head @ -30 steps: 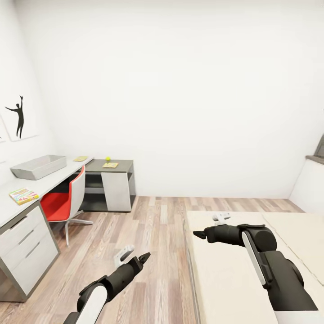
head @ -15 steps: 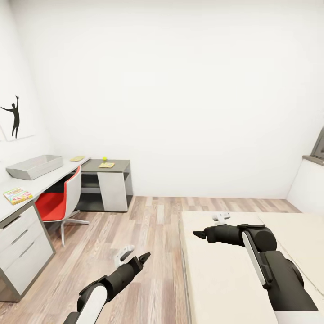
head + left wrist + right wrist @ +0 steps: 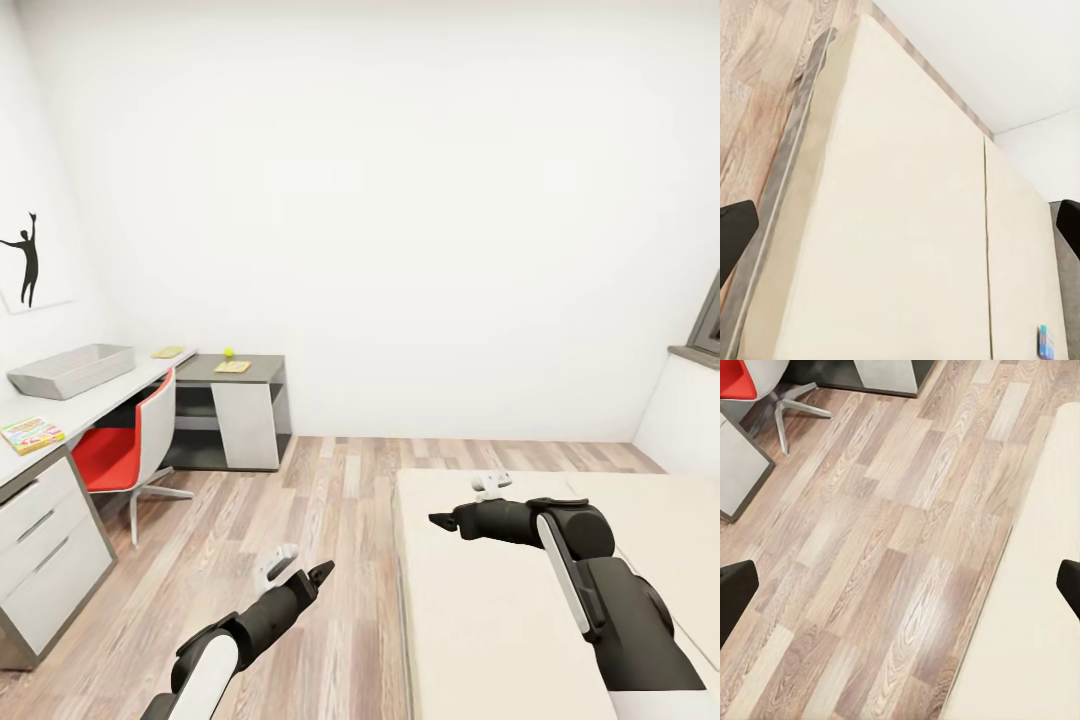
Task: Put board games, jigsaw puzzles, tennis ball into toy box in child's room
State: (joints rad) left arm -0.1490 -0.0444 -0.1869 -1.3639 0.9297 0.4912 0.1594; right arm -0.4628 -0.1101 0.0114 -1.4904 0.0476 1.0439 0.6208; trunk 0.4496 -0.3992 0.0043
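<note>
Toy box [image 3: 70, 369] slid leftward as camera turned — both grippers' fingers apart, empty.

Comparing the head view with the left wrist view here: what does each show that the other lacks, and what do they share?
Head view alone: the toy box, a board game and tennis ball on the table, plus the red chair. Left wrist view alone: a small blue box far along the bed, seen between the open left end effector fingers. Both share the bed and wood floor.
</note>
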